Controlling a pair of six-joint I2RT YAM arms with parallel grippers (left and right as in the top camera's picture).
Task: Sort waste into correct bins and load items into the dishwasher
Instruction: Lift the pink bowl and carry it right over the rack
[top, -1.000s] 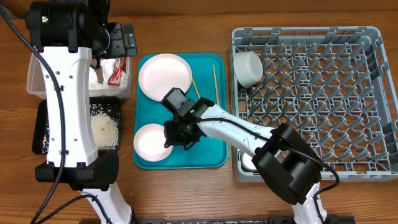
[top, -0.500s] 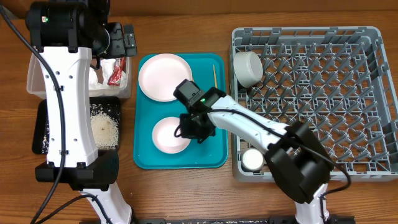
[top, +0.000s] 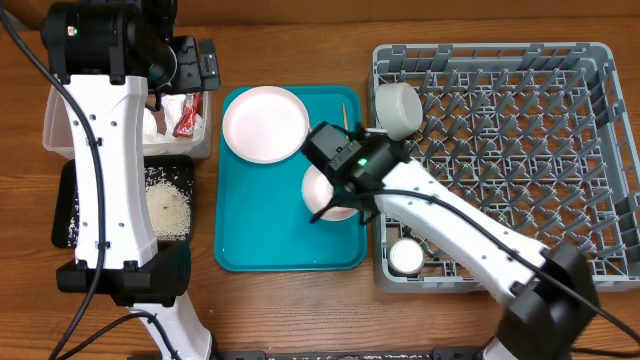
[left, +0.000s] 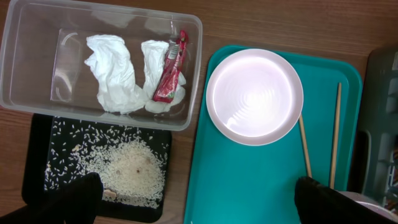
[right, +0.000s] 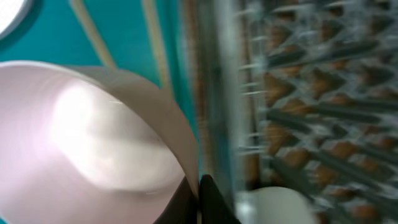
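Note:
My right gripper is shut on the rim of a pale-pink bowl, held tilted above the right side of the teal tray, close to the grey dish rack. A white plate lies at the tray's back left. Two wooden chopsticks lie on the tray's right side. A white bowl and a small white cup sit in the rack. My left gripper is open and empty above the tray's left edge.
The clear tub holds white napkins and the red wrapper. The black tray in front of it holds loose rice. The left arm stands over both bins.
My right gripper has lifted the pale-pink bowl from the tray's front left and carried it right, toward the rack's edge, tilting it. The left arm has not moved.

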